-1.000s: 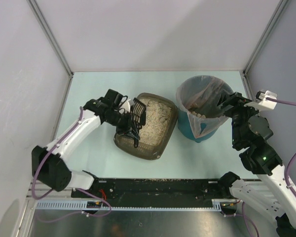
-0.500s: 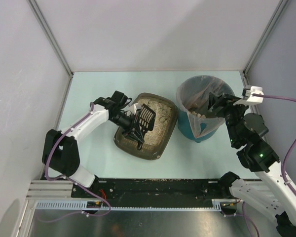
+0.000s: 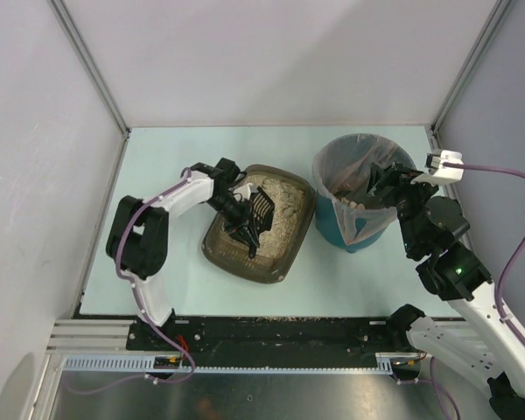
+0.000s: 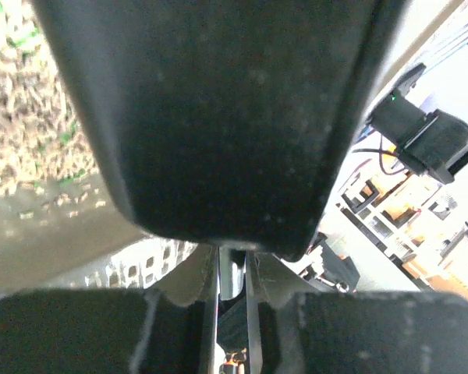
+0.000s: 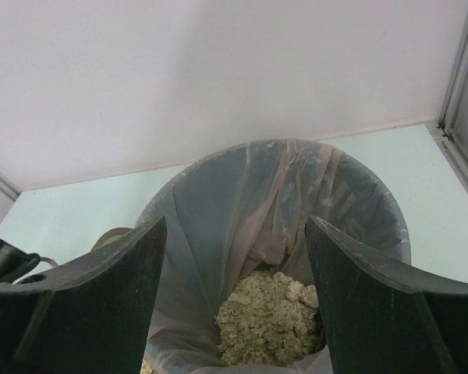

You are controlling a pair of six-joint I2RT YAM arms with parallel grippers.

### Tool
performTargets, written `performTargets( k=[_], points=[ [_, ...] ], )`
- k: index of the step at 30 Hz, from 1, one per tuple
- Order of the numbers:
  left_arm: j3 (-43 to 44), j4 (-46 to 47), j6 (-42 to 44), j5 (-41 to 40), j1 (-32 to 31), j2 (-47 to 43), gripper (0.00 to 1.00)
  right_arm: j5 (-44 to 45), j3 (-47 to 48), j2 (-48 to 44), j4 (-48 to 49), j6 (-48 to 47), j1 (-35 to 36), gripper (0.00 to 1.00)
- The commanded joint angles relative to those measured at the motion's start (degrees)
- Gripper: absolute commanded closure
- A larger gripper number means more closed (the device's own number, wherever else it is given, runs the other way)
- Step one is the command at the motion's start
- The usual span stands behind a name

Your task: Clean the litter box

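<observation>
Pale mint tabletop (image 3: pixel 157 271) boxed in by white walls (image 3: pixel 271 61), litter box (image 3: pixel 262 268) sitting mid-table just left of the teal bin (image 3: pixel 332 232), left jaws clamped on the scoop (image 3: pixel 256 208) over it, right jaws apart above the bin.

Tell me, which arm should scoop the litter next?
Left, probably. The left end effector is shut on the scoop, right over the litter box. The right end effector hangs open and empty above the bin.
</observation>
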Motion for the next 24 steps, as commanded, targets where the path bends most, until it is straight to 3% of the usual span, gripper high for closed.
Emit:
performTargets(
  k=[1, 24],
  points=[
    [4.1, -0.3, 0.2, 3.2, -0.4, 4.8, 1.0, 2.4, 0.8, -0.7, -0.2, 1.4, 0.2, 0.23],
    [12.6, -0.6, 5.8, 18.0, -2.2, 21.2, 1.0, 3.2, 0.8, 1.2, 0.6, 0.5, 0.0, 0.21]
  ],
)
